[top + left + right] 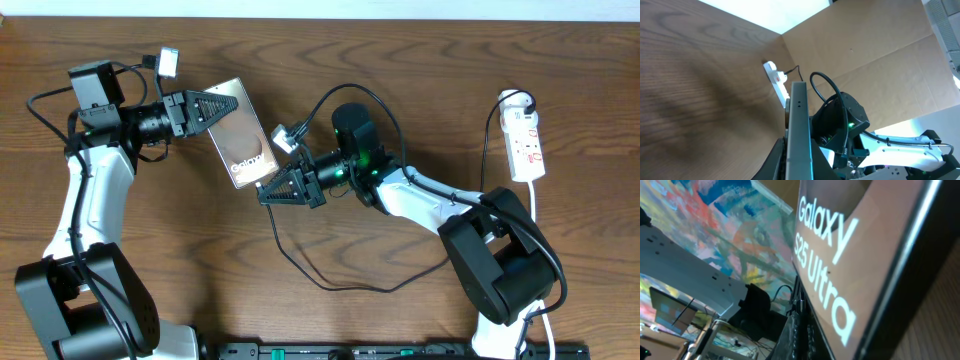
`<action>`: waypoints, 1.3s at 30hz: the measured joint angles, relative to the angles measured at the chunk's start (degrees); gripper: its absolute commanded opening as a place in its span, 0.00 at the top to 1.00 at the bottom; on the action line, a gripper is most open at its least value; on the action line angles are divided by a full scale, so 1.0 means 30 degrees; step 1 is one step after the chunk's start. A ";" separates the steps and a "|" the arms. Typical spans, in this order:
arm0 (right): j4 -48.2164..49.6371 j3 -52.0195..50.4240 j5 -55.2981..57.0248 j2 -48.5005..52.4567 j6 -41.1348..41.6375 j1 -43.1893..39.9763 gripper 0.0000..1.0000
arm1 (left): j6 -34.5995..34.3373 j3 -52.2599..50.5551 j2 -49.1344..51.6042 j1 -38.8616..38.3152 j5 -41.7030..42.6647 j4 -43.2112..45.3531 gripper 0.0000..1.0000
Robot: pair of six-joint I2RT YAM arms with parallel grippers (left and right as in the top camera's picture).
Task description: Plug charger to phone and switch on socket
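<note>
Dark brown wood-grain table (420, 60), filling nearly all of the overhead view. Along the table's far edge, a thin pale strip (300, 8). Beyond the table in the left wrist view, a plain tan board (865, 50) standing like a wall, with bright white light (765, 12) beside it. Off the table in the right wrist view, a mural (705, 220) of red, blue, green and yellow strokes.
</note>
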 measured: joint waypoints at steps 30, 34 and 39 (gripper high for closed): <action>0.0080 0.0000 0.0634 0.0000 0.1020 0.0000 0.99 | 0.0022 0.0000 0.0000 0.0007 -0.0007 0.0015 0.92; 0.0131 0.0000 0.0634 0.0000 0.1020 -0.0015 0.99 | 0.0022 0.0000 0.0000 0.0007 -0.0007 0.0022 0.92; 0.0131 -0.0007 0.0619 0.0000 0.1158 -0.0044 0.99 | 0.0022 0.0000 0.0000 0.0007 -0.0007 0.0022 0.92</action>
